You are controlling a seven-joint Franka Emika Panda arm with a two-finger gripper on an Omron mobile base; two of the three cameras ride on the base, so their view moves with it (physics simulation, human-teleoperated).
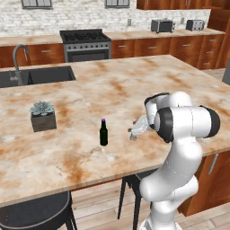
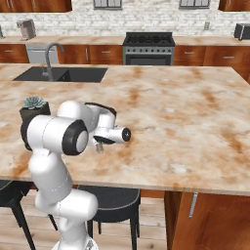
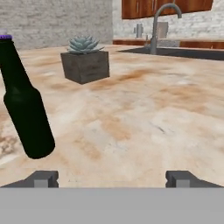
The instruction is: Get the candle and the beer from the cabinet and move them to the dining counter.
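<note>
One beer [image 1: 103, 133] stands upright on the marble worktop [image 1: 134, 85], centre-left in the left base frame. Just right of it, the tool [image 3: 112, 178] is spread and holds nothing.

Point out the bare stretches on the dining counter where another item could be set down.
The dining counter is mostly bare: the wide stretch from the beer toward the stove side, and the whole span right of the arm in the right base view. Between the succulent planter and the beer there is a bare gap. Tightest is beside the beer, where the open end effector hovers.
</note>
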